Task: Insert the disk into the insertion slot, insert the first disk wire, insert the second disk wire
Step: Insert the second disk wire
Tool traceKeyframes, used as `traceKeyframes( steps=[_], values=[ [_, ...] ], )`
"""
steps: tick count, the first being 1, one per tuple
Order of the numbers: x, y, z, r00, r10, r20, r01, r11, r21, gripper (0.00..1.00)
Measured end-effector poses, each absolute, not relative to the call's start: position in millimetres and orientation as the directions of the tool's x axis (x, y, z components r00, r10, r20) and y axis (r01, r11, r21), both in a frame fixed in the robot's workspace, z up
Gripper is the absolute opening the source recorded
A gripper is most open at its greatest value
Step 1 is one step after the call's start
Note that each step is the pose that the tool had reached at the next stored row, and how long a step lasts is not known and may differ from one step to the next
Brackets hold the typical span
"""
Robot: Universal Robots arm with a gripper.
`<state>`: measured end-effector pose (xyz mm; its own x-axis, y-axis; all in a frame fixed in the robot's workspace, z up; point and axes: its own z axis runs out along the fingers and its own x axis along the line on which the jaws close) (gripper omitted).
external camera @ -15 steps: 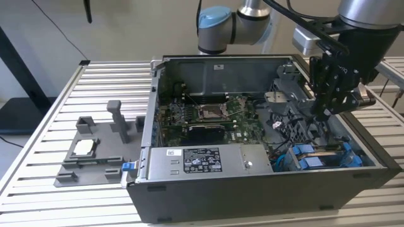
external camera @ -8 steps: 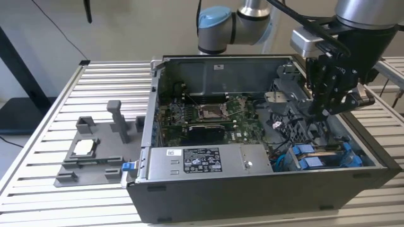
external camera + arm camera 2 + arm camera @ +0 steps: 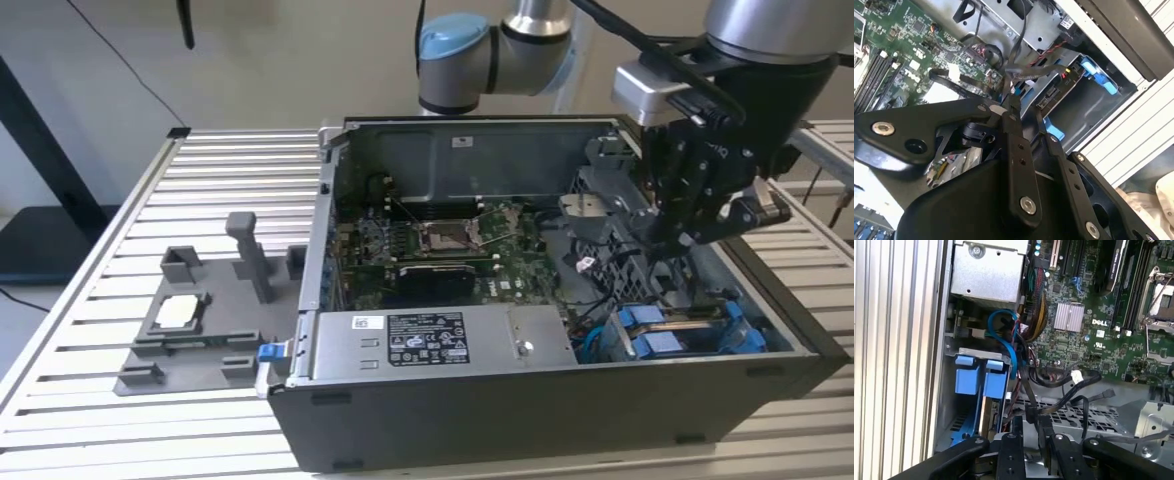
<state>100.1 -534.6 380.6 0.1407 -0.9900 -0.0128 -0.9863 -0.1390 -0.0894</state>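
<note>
Since the disk [image 3: 667, 335] already sits in the slot [image 3: 981, 353], with its blue tabs at the cage mouth, we judge the step in hand to be the first wire. The pincer [image 3: 1030, 424] hangs about level with the case's open rim, just beside the cage, with its fingers [image 3: 1015, 450] drawn together on a black wire [image 3: 1027, 399]. We cannot tell which connector end it holds. To seat the plug well, we keep it square to the disk's port, approach along the port's axis and press without tilt. We hold the wire's slack off the other cables [image 3: 1036, 315] and the board [image 3: 1069, 350], since a snag could drag the plug askew. The case stands on the desk [image 3: 214, 160].
</note>
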Motion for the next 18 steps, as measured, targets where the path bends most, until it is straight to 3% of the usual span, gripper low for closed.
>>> traceKeyframes(
  steps=[18],
  values=[
    [90.4, -535.8, 373.9, 0.162, -0.987, -0.010, -0.981, -0.160, -0.110, 0.27]
  ],
)
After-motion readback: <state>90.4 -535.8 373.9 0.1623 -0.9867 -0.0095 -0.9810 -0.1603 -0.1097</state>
